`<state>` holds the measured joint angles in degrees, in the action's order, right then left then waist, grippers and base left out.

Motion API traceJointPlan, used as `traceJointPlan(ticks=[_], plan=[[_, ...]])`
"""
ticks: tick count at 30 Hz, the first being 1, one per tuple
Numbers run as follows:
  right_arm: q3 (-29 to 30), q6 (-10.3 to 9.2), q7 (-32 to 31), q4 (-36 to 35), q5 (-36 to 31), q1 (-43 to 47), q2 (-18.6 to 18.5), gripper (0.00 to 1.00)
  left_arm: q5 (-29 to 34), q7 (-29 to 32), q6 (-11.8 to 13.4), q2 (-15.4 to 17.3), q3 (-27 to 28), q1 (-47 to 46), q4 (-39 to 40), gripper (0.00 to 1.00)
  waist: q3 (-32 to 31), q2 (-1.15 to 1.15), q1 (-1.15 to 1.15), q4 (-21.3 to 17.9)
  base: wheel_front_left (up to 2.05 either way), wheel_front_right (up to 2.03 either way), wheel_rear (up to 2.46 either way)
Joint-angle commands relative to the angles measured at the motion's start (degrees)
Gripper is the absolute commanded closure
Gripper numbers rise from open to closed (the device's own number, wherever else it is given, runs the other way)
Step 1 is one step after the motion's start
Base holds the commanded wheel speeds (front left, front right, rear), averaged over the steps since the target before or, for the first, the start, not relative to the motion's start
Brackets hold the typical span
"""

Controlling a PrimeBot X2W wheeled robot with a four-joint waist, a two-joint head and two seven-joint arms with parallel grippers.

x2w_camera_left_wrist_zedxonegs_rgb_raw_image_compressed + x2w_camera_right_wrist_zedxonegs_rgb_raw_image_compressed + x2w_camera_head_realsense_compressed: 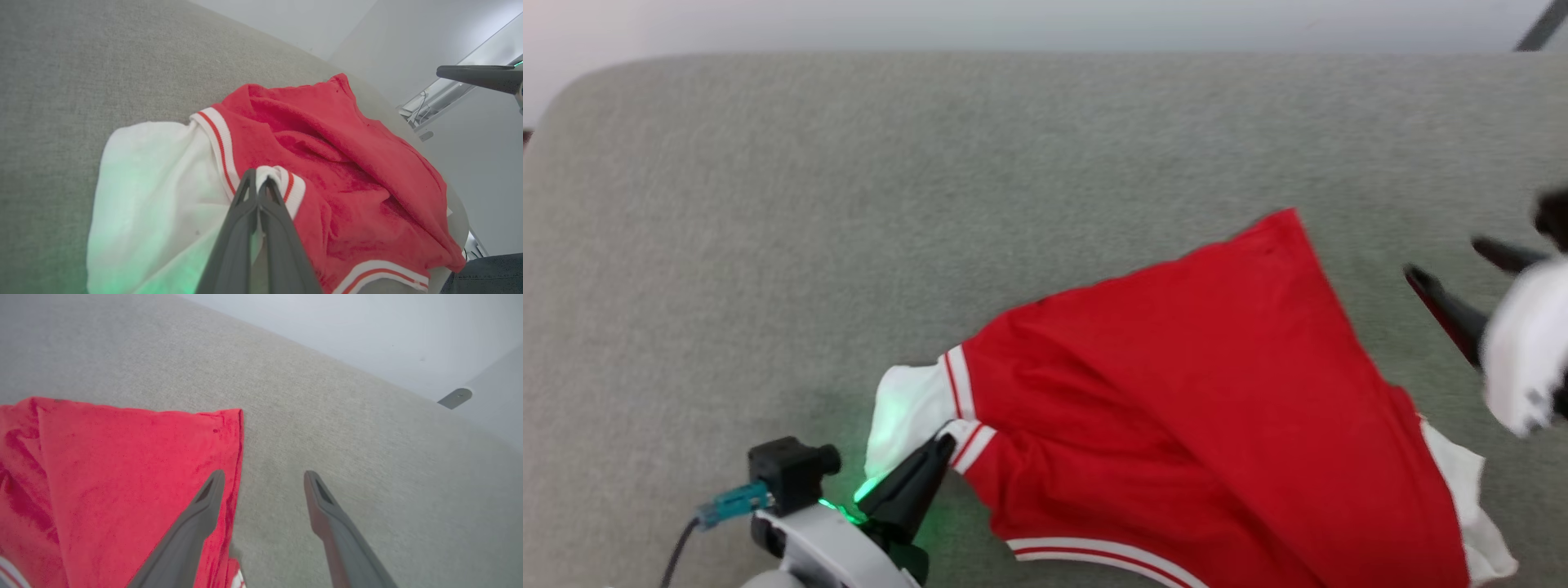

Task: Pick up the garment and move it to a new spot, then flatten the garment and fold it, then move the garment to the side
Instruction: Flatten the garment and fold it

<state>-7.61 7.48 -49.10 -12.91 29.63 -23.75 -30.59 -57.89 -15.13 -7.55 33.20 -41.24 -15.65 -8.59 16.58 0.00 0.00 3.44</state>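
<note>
Left gripper is clamping tight on the striped trim of the garment, right where the white sleeve meets the red. Its own wrist view is showing that trim folded over the closed fingertips. Right gripper is hanging out wide on the right, jaws spread and nothing between them, near the far red edge but apart from it. In the right wrist view one finger is overlapping that edge while the other is sitting over bare grey surface. The garment is lying on that padded grey surface, plain red face up, fanning out askew between the two grippers and creasing near the sleeve. I'm reading this as mid-flattening: the cloth is down, but the smoothing is looking unfinished, and the folding and the move aside are looking undone.
</note>
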Motion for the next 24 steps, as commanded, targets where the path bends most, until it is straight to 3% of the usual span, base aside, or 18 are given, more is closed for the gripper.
traceJointPlan(ticks=[1, 7, 17, 18, 19, 20, 21, 24], plan=[[-2.19, 0.02, 1.18, 3.44, -1.03, -2.92, 0.54, 0.00, 0.31, 0.03, 0.13, -0.38, -0.45, -0.69, -0.20, 1.00, 2.75, 0.00, 0.00, 2.81, 0.00, 0.00, 0.00], [-13.04, 0.01, 3.84, 19.45, -2.94, -14.62, -0.43, 0.00, 0.54, 0.02, 0.13, -2.35, -2.11, -3.06, -0.71, 1.00, 5.41, 0.00, 0.00, 6.27, 0.00, 0.00, 0.00], [-23.32, 0.01, 5.03, 30.06, 1.43, -19.91, -2.68, 0.00, 0.34, 0.03, 0.13, -4.63, -2.44, -3.99, -1.26, 1.00, 6.40, 0.00, 0.00, 8.50, 0.00, 0.00, 0.00], [-23.86, 0.01, 5.37, 30.74, 1.75, -20.01, -2.76, 0.17, 0.32, 0.03, 0.13, -4.68, -2.35, -3.93, -1.29, 1.00, 6.30, 0.00, 0.00, 8.37, 0.00, 0.00, 0.00], [-24.55, 0.01, 5.50, 31.27, 2.12, -20.08, -2.72, 0.56, 0.09, 0.03, 0.13, -4.77, -2.14, -3.86, -1.25, 1.00, 6.10, 0.00, 0.00, 8.12, 0.00, 0.00, 0.00], [-24.99, 0.01, 5.83, 31.80, 2.63, -20.08, -2.67, 0.84, -0.13, 0.03, 0.13, -4.72, -1.98, -3.74, -1.25, 1.00, 5.92, 0.00, 0.00, 7.88, 0.00, 0.00, 0.00], [-25.04, 0.00, 6.33, 32.42, 3.17, -20.19, -2.45, 1.00, -0.30, 0.03, 0.13, -4.54, -1.79, -3.62, -1.33, 1.00, 5.71, 0.00, 0.00, 7.59, 0.00, 0.00, 0.00], [-23.69, -0.02, 9.49, 34.07, 4.14, -21.36, -1.45, 1.00, -2.39, 0.03, 0.13, -4.45, -0.39, -3.45, -1.58, 1.00, 4.66, 0.00, 0.00, 6.54, 0.00, 0.00, 0.00]])
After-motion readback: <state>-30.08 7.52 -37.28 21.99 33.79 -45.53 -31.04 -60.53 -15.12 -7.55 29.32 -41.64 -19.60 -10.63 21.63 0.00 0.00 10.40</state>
